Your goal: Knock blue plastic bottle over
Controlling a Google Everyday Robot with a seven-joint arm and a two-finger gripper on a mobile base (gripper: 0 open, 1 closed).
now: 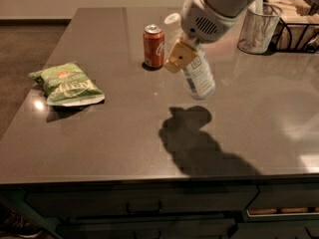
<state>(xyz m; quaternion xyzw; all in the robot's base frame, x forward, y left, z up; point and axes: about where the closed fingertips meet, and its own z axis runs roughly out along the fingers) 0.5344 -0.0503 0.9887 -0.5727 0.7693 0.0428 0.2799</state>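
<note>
Subject: blue plastic bottle [198, 76], clear bluish, white cap, pale label; near the middle of the tabletop [99, 133], tilted well off upright, long axis running from cap at 11 o'clock to base at 5 o'clock; whether the base touches the surface cannot be told. End effector [181, 58]: tan, on the white arm [214, 9] entering from 1 o'clock; set against the bottle's upper half on its 9 o'clock side, so the bottle lies at 3 o'clock from it; it is clamped on the bottle. Judgement: tipping appears under way, bottle not yet lying flat. Soda can [153, 46]: red-orange, upright, just beside the cap at 9 o'clock. Chip bag [67, 83]: green, flat, well apart at 9 o'clock. Surface: dark, glossy slab; arm's shadow [192, 133] at 6 o'clock of the bottle. Room: wire mesh cup [259, 26] and dark rack [296, 29] at 2 o'clock; floor [25, 49] beyond the 9 o'clock edge.
</note>
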